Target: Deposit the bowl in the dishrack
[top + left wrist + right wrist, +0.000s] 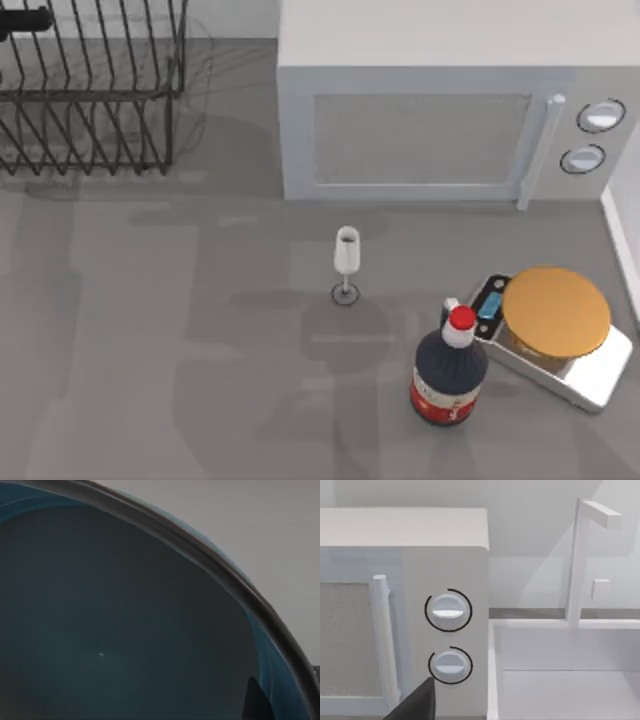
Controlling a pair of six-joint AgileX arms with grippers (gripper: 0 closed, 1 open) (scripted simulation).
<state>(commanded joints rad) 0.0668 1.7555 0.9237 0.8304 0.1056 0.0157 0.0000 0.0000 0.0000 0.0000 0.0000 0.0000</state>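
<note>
The bowl (125, 630) is very close in the left wrist view, its blue inside curving up to a dark rim. My left gripper (265, 706) is shut on the bowl, with one dark fingertip (255, 702) against the inner wall near the rim. The black wire dishrack (90, 90) stands at the table's far left corner. A black part of my left arm (22, 20) reaches over the dishrack's far left edge. A dark part of my right gripper (415, 705) hangs in front of the microwave's knobs.
A grey-white microwave (430, 110) stands at the back, with a white sink (565, 675) and faucet to its right. A wine glass (346, 260) stands mid-table. A dark bottle (450, 375) and an orange-topped scale (555, 315) sit at the front right.
</note>
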